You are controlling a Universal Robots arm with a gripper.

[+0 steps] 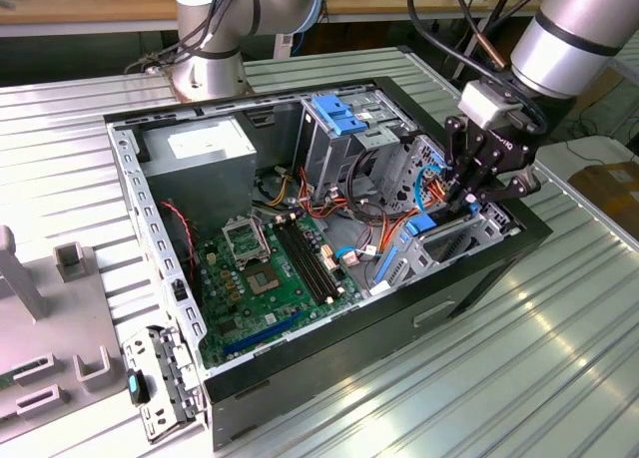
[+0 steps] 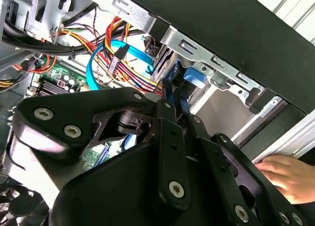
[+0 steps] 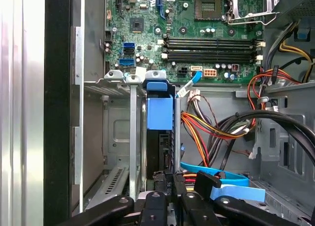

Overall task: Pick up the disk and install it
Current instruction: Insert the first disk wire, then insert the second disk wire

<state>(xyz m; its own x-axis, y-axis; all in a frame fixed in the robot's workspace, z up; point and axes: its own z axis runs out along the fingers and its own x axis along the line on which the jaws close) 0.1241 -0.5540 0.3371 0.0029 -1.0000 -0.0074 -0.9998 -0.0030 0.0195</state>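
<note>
The table [image 1: 559, 378] is ribbed bare metal with a soft sheen. The computer case [image 1: 329, 378] has matt black painted outer walls and dull grey sheet-metal framing inside. The disk [image 3: 160, 113] wears glossy bright blue plastic rails. The motherboard [image 1: 265, 278] is green and slightly shiny. The gripper [image 1: 469, 194] is matt black, with bright screw heads.

An open computer case [image 1: 329, 323] is laid on a ribbed metal table [image 1: 479, 378]; a green motherboard [image 1: 270, 278], a grey power supply [image 1: 205, 154] and orange cables [image 3: 206, 130] are exposed inside.
</note>
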